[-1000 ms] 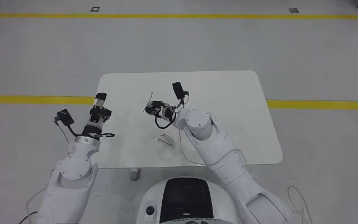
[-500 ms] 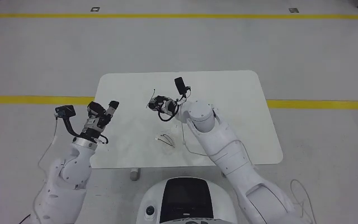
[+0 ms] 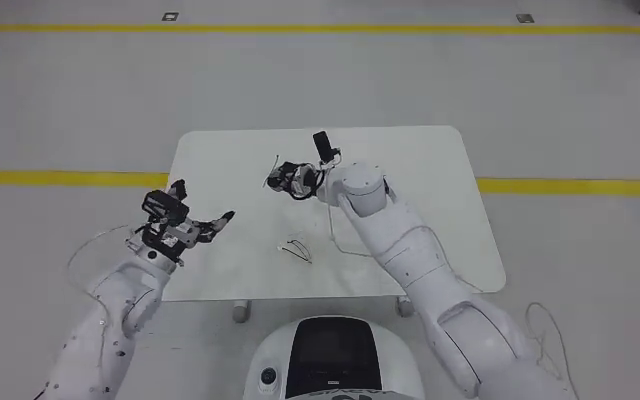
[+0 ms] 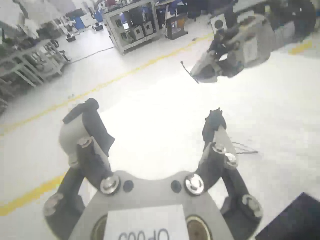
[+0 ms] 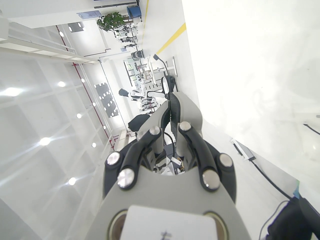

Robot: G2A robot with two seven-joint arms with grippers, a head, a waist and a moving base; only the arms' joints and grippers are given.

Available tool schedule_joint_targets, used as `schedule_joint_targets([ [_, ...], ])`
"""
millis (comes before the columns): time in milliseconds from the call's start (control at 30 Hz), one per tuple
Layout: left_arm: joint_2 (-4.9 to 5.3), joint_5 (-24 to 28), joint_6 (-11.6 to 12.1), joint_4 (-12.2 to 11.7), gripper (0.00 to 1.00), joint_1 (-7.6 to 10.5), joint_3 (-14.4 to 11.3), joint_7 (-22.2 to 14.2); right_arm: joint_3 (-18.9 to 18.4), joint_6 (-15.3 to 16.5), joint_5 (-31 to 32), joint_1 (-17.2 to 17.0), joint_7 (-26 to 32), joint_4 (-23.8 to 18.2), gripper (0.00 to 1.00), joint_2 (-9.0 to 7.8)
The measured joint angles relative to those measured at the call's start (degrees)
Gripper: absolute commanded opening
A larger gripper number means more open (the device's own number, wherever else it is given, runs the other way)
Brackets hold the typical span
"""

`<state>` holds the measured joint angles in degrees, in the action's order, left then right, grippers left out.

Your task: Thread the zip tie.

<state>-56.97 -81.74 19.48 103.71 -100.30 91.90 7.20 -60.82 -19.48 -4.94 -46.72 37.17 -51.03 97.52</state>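
Nearest us, a few loose ties (image 3: 296, 249) lie on the table (image 3: 420, 220) toward its front edge. Our left gripper (image 3: 205, 203) hangs over the table's left edge, its fingers spread wide and empty. Farther in, above the table's middle, our right gripper (image 3: 278, 180) has its fingers closed on the zip tie (image 3: 273, 168), whose thin end sticks out past them.

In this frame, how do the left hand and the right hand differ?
The left hand is open and empty; the right hand is shut on the zip tie. The left hand sits near the left edge of the table, the right hand over its middle. Both share the same grey-and-black build.
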Motion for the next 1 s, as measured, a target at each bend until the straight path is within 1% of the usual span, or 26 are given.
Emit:
schedule_joint_targets([
  [67,0.85,-5.1,0.0,-0.9,1.0,0.15,0.2,3.0,-0.1,0.0,-1.8,1.2,-0.6,1.7,0.0,0.24],
  [100,1.07,-6.7,0.0,-1.7,1.0,0.33,0.5,5.2,-0.2,0.0,-2.6,1.6,-1.1,2.0,0.0,0.3],
  [133,1.1,-6.9,-0.1,-1.9,1.0,0.38,0.7,6.2,-0.2,0.0,-2.7,1.6,-1.3,2.1,0.0,0.32],
  [367,1.08,-6.5,-0.1,-1.9,1.0,0.44,0.6,5.6,-0.2,0.0,-2.6,1.4,-1.3,2.0,0.0,0.3],
  [467,1.84,-8.2,0.0,-0.3,1.0,1.06,-0.6,4.7,0.1,0.0,-3.3,0.5,-2.0,1.5,0.0,0.33],
  [500,2.51,-8.3,0.0,0.4,1.0,1.3,-1.3,4.6,0.2,0.0,-3.7,0.4,-2.2,1.4,0.0,0.36],
  [567,4.22,-8.2,0.0,1.8,1.0,1.8,-2.3,2.3,0.6,0.0,-4.2,0.6,-2.3,1.6,0.0,0.44],
  [600,5.66,-8.2,0.0,2.7,1.0,2.12,-2.9,0.2,0.9,0.0,-4.6,0.9,-2.2,1.9,0.0,0.54],
  [667,7.96,-8.2,0.0,4.0,1.0,2.61,-4.1,-2.1,1.5,0.0,-5.4,1.5,-2.2,2.5,0.0,0.76],
  [700,9.54,-8.2,0.0,4.6,1.0,3.03,-4.9,-3.3,2.0,0.0,-5.9,1.9,-2.1,3.0,0.0,0.95],
  [767,12.09,-8.2,0.0,5.7,1.0,3.86,-6.3,-5.4,3.0,0.0,-6.6,2.7,-2.1,4.0,0.0,1.31],
  [800,13.89,-8.2,0.0,6.5,1.0,4.57,-7.5,-6.8,3.7,0.0,-7.2,3.3,-2.1,4.8,0.0,1.58],
  [833,15.28,-8.2,0.0,7.0,1.0,5.17,-8.6,-7.9,4.2,0.0,-7.7,3.8,-2.0,5.4,0.0,1.79],
  [867,16.66,-8.2,-0.3,7.4,1.0,5.78,-9.7,-8.8,4.7,0.0,-8.3,4.3,-2.1,6.0,0.0,2.01],
  [900,18.37,-8.2,-1.4,7.5,1.0,6.5,-11.3,-9.2,5.3,0.0,-9.0,4.9,-2.0,6.8,0.0,2.31],
  [933,19.49,-8.2,-2.6,7.3,1.0,6.94,-12.6,-8.9,5.7,0.0,-9.6,5.3,-1.9,7.4,0.0,2.52],
  [967,20.19,-8.2,-3.6,7.2,1.0,7.17,-13.5,-8.5,6.0,0.0,-10.1,5.7,-2.0,7.9,0.0,2.69],
  [1000,20.38,-8.2,-3.9,7.1,1.0,7.23,-13.8,-8.3,6.1,0.0,-10.5,6.1,-2.2,8.2,0.0,2.8],
])
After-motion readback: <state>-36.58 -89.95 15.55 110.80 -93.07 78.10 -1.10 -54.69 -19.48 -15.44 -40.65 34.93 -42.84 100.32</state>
